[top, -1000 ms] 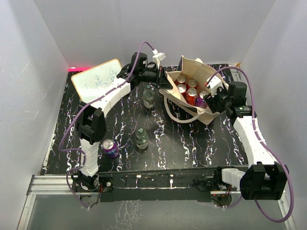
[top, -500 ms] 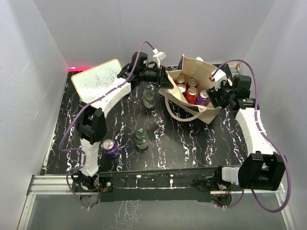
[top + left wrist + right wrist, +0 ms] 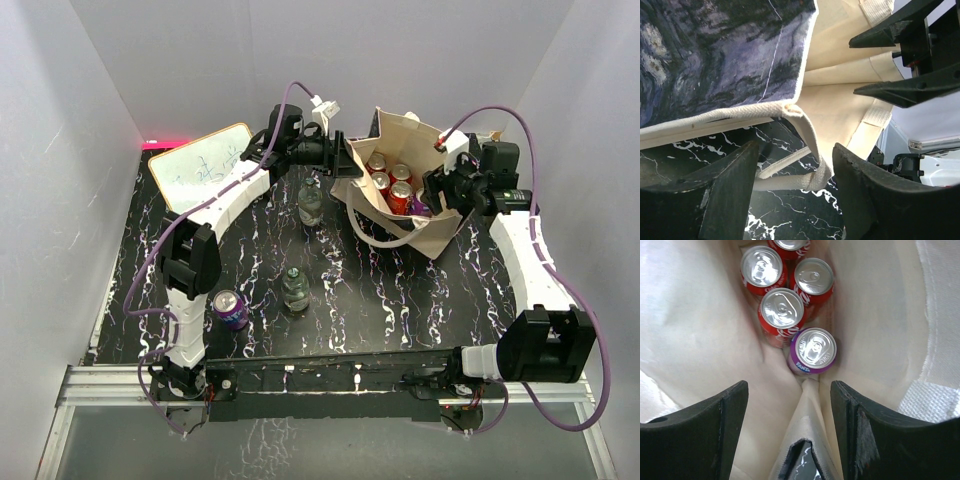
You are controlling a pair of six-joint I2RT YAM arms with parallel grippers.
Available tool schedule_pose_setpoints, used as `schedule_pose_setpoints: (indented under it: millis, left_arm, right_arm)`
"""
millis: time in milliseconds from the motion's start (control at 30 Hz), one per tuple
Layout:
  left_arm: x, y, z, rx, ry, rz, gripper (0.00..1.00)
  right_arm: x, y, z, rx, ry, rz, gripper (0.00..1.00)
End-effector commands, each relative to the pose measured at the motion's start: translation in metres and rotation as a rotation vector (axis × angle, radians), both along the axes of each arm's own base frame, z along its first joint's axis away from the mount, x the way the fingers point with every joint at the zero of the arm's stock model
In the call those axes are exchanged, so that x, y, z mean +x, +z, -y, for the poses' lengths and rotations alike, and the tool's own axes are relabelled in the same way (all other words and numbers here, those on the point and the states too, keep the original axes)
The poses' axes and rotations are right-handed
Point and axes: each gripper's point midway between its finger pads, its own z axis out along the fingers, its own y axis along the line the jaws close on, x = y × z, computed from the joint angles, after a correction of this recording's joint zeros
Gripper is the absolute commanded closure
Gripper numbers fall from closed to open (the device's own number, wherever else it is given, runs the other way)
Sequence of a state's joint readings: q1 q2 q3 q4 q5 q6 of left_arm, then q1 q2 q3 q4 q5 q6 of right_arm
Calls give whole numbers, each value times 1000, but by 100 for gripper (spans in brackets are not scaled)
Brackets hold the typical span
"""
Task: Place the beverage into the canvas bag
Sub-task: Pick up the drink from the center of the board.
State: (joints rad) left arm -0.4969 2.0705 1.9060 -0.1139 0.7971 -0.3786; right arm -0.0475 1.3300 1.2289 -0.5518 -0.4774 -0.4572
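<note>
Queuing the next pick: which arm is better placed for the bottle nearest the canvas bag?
Probably left. The left gripper is open beside the canvas bag, next to that bottle. The right gripper, open and empty, is over the bag's mouth, the bag between it and the bottle.

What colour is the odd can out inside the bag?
The odd can is purple with a silver top; the right wrist view shows it best.

Purple can [image 3: 813, 350] upright inside canvas bag [image 3: 437, 235]
</note>
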Motion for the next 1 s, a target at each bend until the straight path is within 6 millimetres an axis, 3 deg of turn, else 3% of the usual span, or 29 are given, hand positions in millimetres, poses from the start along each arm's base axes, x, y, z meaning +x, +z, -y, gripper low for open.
schedule_pose_setpoints:
  millis: [0,167,333,567,733,967]
  left_arm:
    - [-1,57,-5,-64,4,134,36]
    - [-4,74,-19,-66,14,211,18]
    - [0,89,-46,-49,73,264,13]
    - [6,96,-84,32,164,336,3]
    - [22,78,-143,163,369,291,3]
    - [30,40,-243,342,682,183,3]
  right_arm:
    - [9,49,-29,38,43,121,28]
    - [16,76,-54,67,56,176,27]
    - [20,99,-79,94,91,215,27]
    - [14,105,-120,112,189,214,27]
    - [6,103,-175,143,323,172,27]
    - [-22,91,-274,194,605,96,26]
